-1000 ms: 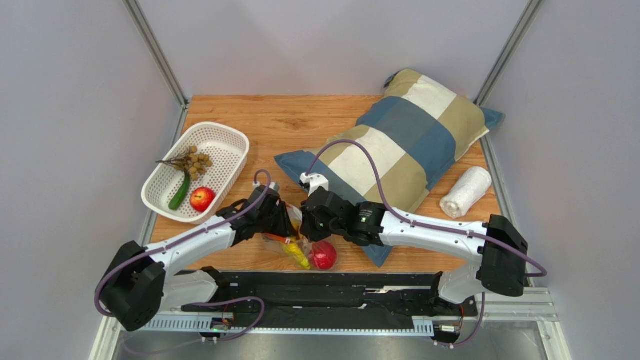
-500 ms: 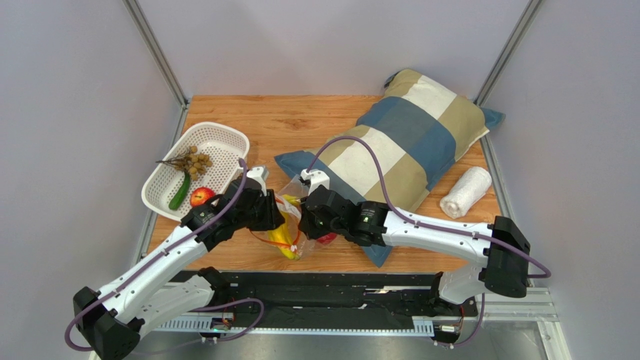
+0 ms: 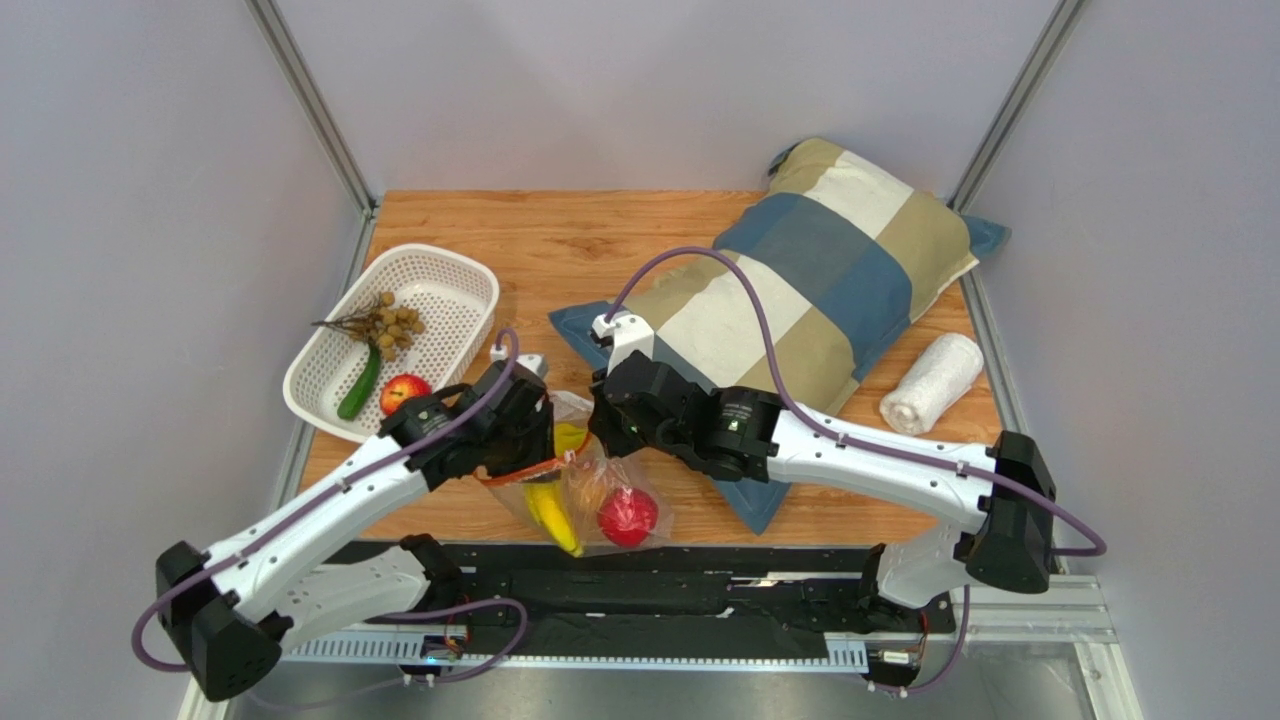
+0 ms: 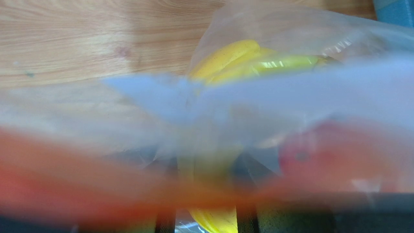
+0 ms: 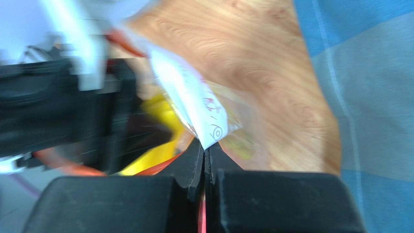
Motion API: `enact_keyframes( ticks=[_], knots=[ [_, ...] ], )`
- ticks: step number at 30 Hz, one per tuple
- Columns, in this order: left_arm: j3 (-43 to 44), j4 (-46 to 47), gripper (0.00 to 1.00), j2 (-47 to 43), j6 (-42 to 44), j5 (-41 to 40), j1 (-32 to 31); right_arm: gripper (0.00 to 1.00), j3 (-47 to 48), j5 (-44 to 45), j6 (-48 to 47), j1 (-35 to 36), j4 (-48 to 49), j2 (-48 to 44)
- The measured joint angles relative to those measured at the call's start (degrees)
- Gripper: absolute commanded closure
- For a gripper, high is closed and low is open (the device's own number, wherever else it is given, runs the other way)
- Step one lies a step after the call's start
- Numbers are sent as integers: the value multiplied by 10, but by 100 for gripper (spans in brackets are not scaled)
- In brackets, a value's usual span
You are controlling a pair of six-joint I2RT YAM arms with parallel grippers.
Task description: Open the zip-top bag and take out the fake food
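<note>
The zip-top bag (image 3: 594, 477) hangs between my two grippers near the table's front edge. It holds a yellow banana (image 3: 550, 513) and a red apple (image 3: 628, 516). My right gripper (image 3: 606, 428) is shut on the bag's mouth edge by the white label (image 5: 194, 104), with the orange strip between its jaws (image 5: 204, 148). My left gripper (image 3: 534, 435) is inside the bag's mouth. In the blurred left wrist view its jaws (image 4: 206, 165) stand partly apart with the banana (image 4: 228, 56) filling the gap. The apple (image 4: 335, 150) lies to its right.
A white mesh basket (image 3: 451, 267) at the left holds a grape bunch (image 3: 388, 323), a green vegetable (image 3: 361, 387) and a red apple (image 3: 403, 398). A checked pillow (image 3: 812, 285) lies at the back right. A rolled white towel (image 3: 932, 384) lies beside it.
My left gripper rose and shifted a little left. The bag rose between the grippers, so banana and apple hang higher now.
</note>
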Motion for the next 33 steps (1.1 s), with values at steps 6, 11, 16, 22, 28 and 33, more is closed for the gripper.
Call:
enact_keyframes(
  ticks=[6,11,16,22,28,33],
  knots=[
    [9,-64,100,-109,-10,-43,0,100,8,42,-8,-1,-13,26],
    [14,-80,100,-130,-17,-48,-1,100,10,49,-5,1,-15,34],
    [14,-91,100,-175,-34,-67,-2,100,-5,47,7,3,7,24],
    [10,-82,100,-258,-57,-101,-7,100,-63,16,28,12,75,-36],
    [9,-63,100,-248,-49,-96,-12,100,-114,2,29,12,124,-74],
    [-15,-17,100,-236,-17,-70,-10,100,-106,24,36,4,87,-72]
  ],
)
